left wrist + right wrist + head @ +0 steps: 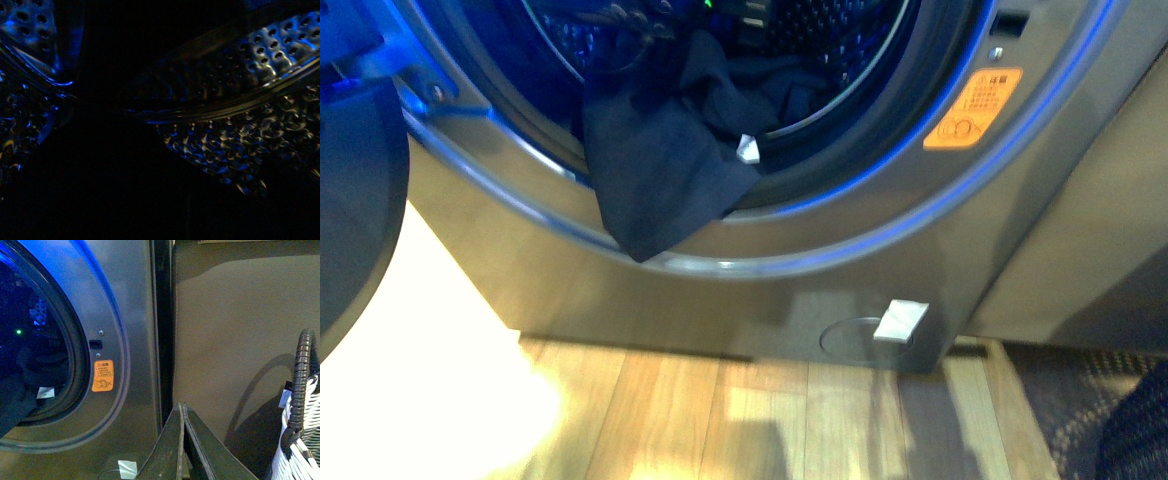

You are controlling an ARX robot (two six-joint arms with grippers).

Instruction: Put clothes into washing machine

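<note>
- Wooden floorboards (720, 420) fill the lower part of the front view, with a bright glare patch at lower left.
- Above them, low on the machine's front panel, sits a small white tag (901, 320) beside a round service cover (850, 340).
- The silver-grey washing machine (800, 270) spans the middle, its open door (355, 200) at the left edge and an orange warning sticker (972, 108) at upper right of the porthole rim.
- The dark navy clothes (660, 170) drape over the lower lip of the porthole, partly inside the drum, partly hanging outside; a white label (748, 149) shows on them.
- The right gripper (183, 440) sits at lower centre of the right wrist view, fingers pressed together, holding nothing, beside a woven basket (300, 430).
- Left wrist view: mostly dark, perforated drum (270, 45) visible; left gripper's state cannot be told.
</note>
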